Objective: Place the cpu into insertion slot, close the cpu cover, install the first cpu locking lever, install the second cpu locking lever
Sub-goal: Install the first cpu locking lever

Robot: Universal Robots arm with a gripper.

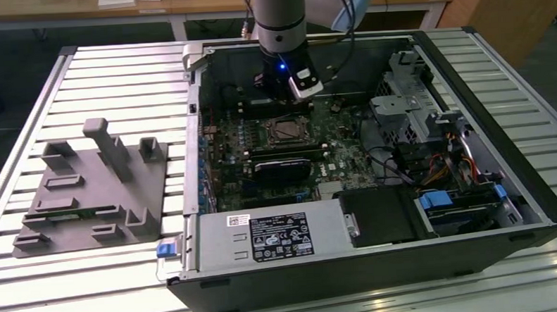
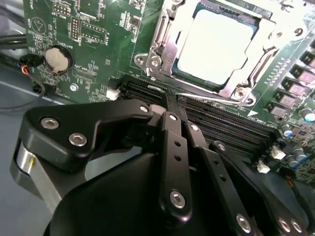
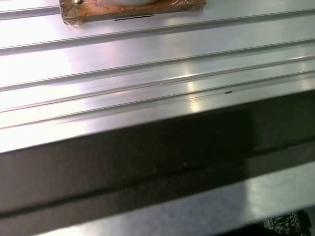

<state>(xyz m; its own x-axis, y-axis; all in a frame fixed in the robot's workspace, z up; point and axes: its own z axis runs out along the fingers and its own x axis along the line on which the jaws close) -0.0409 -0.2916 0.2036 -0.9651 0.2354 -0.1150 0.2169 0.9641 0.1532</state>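
gripper [image 2: 172, 105]: black fingers look pulled together at the tips in the second wrist view, nothing between them as far as I can see. It hangs above the motherboard, just over the memory slots.
arm [image 1: 280, 18]: comes straight down into the open PC case in the exterior view, wrist sitting just behind the socket.
cpu [image 2: 216, 46]: already lying in the slot, silver top facing up and glaring a lot.
slot [image 1: 285, 129]: middle of the board in the exterior view, square with a metal rim.
cover [image 2: 173, 49]: the silvery frame looks folded down around the chip, window showing the cpu top.
levers: can't really tell whether they're latched.
memory slots [image 2: 221, 120]: long black rows right beside the socket, between it and the gripper.
coin cell [image 2: 58, 58]: round battery on the green board, well off to one side of the socket.
case [image 1: 543, 187]: on its side on a ribbed aluminium table [image 1: 39, 286].
fixture [image 1: 92, 189]: grey holder block on the table, at the exterior view's left of the case.
graphics card [image 1: 281, 171]: black, near side of the socket.
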